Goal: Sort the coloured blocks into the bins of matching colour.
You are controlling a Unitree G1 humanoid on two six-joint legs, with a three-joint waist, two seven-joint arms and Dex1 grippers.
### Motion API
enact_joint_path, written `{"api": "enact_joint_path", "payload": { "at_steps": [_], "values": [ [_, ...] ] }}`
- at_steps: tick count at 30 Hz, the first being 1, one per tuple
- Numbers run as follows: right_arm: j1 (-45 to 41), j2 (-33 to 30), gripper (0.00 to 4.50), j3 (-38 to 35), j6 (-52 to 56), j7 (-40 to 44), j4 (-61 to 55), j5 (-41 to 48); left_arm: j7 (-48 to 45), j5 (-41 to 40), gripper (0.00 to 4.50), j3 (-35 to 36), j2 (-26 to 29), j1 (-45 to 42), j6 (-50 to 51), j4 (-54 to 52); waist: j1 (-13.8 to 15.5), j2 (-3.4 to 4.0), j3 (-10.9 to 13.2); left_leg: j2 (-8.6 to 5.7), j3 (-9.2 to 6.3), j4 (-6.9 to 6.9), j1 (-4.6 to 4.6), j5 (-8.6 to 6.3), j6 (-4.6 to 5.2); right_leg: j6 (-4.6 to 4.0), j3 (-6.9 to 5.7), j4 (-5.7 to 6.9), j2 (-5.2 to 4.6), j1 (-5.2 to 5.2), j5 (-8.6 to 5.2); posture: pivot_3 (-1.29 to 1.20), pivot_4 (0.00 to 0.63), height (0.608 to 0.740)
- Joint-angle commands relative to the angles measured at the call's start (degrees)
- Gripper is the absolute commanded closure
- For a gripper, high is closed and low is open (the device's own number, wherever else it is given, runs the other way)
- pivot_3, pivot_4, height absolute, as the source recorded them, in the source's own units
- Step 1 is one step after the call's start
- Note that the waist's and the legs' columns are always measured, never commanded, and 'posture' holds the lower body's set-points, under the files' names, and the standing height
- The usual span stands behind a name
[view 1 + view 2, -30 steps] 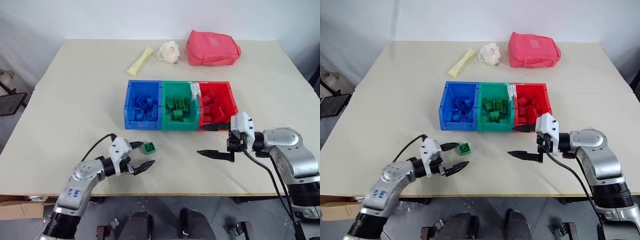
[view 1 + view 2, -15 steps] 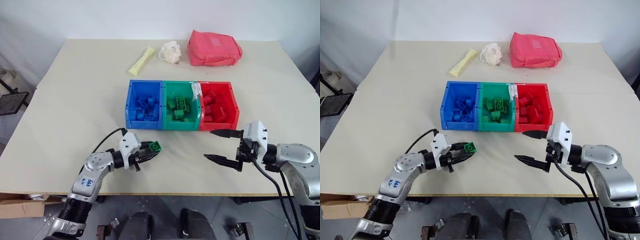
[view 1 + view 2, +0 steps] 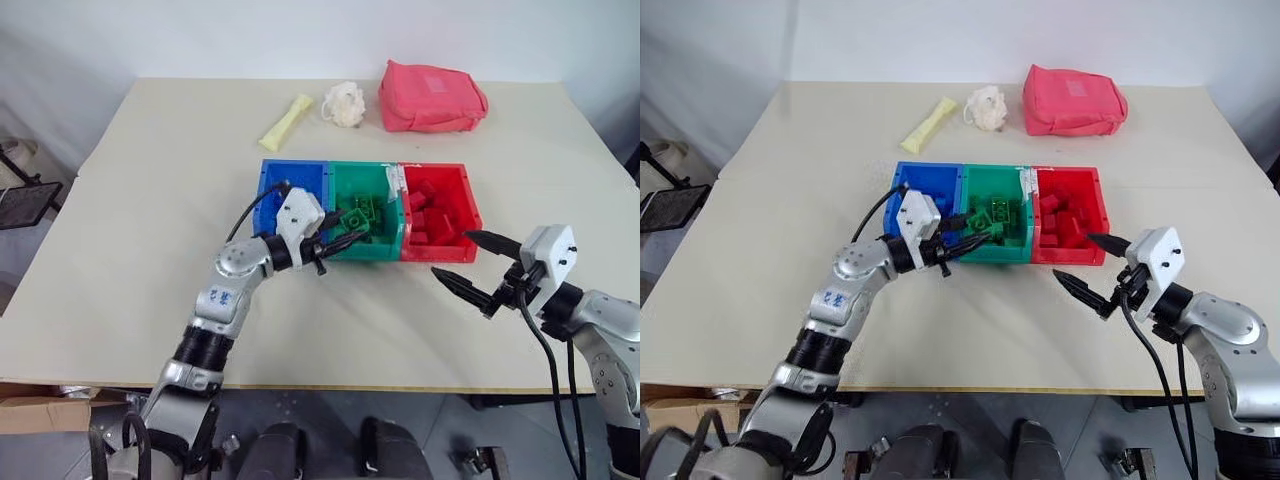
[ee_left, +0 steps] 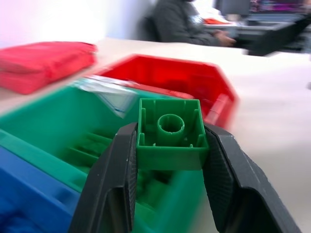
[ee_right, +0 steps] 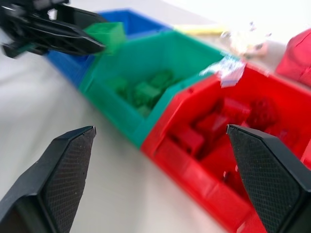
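Here the green block (image 4: 170, 133) is a small square brick seen from its hollow underside, one round tube inside thin walls. The left gripper (image 3: 338, 240) pinches it between its two black fingers (image 4: 114, 179), closed tight on its sides, and holds it in the air at the near-left corner of the green bin (image 3: 383, 247), at about 7 o'clock from that bin's middle.

The three bins are joined in a row at the middle of the desk (image 3: 120, 230): the blue bin (image 3: 268, 180) at 9 o'clock, the green one in the centre, the red bin (image 3: 470, 215) at 3 o'clock. Each holds a heap of blocks of its own colour.

In the head views the held block is nearly lost against the green wall behind it, and the left arm covers much of the blue bin's near side. The heaped blocks cannot be counted.

The right gripper (image 3: 478, 263) hangs over bare desk at 4 o'clock from the red bin, its fingers spread wide and empty.

At 12 o'clock, near the far edge, lie a pale yellow packet (image 3: 283, 121), a crumpled white wad (image 3: 345, 104) and a pink-red pouch (image 3: 432, 96), well apart from the bins.
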Motion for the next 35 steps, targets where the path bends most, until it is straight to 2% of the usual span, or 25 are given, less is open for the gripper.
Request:
{"api": "enact_joint_path", "payload": {
  "at_steps": [1,5,8,10,13,15,19,23,27,35],
  "values": [
    [1.2,0.8,0.0,-1.6,-1.1,-2.1,-3.4,0.5,0.0,0.6,2.1,0.4,-3.3,-5.8,-5.4,6.9,0.4,-0.03,0.0,-0.02,-0.02,0.02,-0.04,0.02,0.03,0.05,-0.01,-0.04,0.01,0.0,0.03,0.0,0.15,0.74],
    [1.5,1.1,0.0,-0.9,-0.9,-3.3,-4.5,0.5,-1.3,0.7,0.86,1.2,-5.3,-9.2,-10.2,14.6,0.0,-0.03,0.0,-0.08,0.1,-0.05,-0.1,0.03,0.09,0.2,0.02,-0.3,-0.02,0.01,0.11,0.0,0.15,0.74],
    [1.5,0.9,0.0,-0.7,-0.8,-3.6,-4.8,0.6,-1.0,0.6,0.02,2.2,-4.8,-9.7,-11.5,16.0,-0.4,-0.04,0.0,-0.03,0.15,-0.08,-0.1,0.03,0.1,0.2,0.0,-0.32,0.02,-0.02,0.11,0.0,0.15,0.74],
    [1.2,0.7,0.0,-0.5,-0.8,-3.5,-4.3,0.7,-3.1,-0.6,0.02,2.7,-3.4,-8.8,-10.1,14.6,-0.4,-0.04,0.0,0.02,0.21,-0.09,-0.1,0.03,0.1,0.2,0.01,-0.3,0.04,-0.06,0.11,0.0,0.15,0.74],
    [0.3,-0.1,0.0,0.3,-1.0,-2.1,-2.9,0.4,-10.7,-6.4,0.02,4.2,1.1,-4.4,-2.0,7.4,-0.8,-0.03,0.0,0.03,0.24,-0.08,-0.09,0.03,0.1,0.2,0.04,-0.29,0.03,-0.06,0.11,0.0,0.15,0.74],
    [-0.8,-0.9,0.0,0.7,-1.2,-0.8,-1.5,0.3,-14.5,-10.8,0.02,6.5,4.9,-0.6,1.9,1.1,-1.7,-0.02,0.0,0.04,0.22,-0.09,-0.08,0.03,0.1,0.19,0.05,-0.25,0.03,-0.08,0.11,0.0,0.15,0.74],
    [-2.5,-3.4,0.0,1.2,-1.9,3.0,2.5,-0.2,-20.3,-13.8,0.02,9.0,14.4,7.1,7.2,-7.7,-1.7,-0.02,0.0,0.05,0.14,-0.07,-0.07,0.03,0.09,0.19,0.05,-0.22,0.0,-0.07,0.1,0.0,0.15,0.74],
    [-3.1,-6.9,0.0,2.0,-3.1,7.8,7.4,-1.4,-23.0,-15.3,0.02,12.3,22.5,12.9,10.1,-11.2,-1.7,-0.02,0.0,0.02,0.08,-0.04,-0.06,0.03,0.1,0.18,0.06,-0.23,-0.02,-0.04,0.1,0.0,0.15,0.74],
    [-3.5,-11.8,0.0,2.7,-5.4,14.5,15.0,-3.4,-25.6,-15.5,0.02,18.1,30.2,20.5,8.7,-10.8,-1.8,-0.02,0.0,-0.02,0.01,-0.05,-0.06,0.03,0.11,0.18,0.07,-0.28,-0.07,0.01,0.1,0.0,0.15,0.74],
    [-5.0,-13.3,0.0,1.9,-8.1,17.3,20.7,-4.4,-22.8,-15.8,0.02,22.7,30.9,27.8,6.5,-13.5,-1.8,-0.02,0.0,-0.01,-0.07,-0.05,-0.06,0.02,0.09,0.17,0.1,-0.27,-0.14,0.03,0.1,0.0,0.15,0.74]
  ]
}}
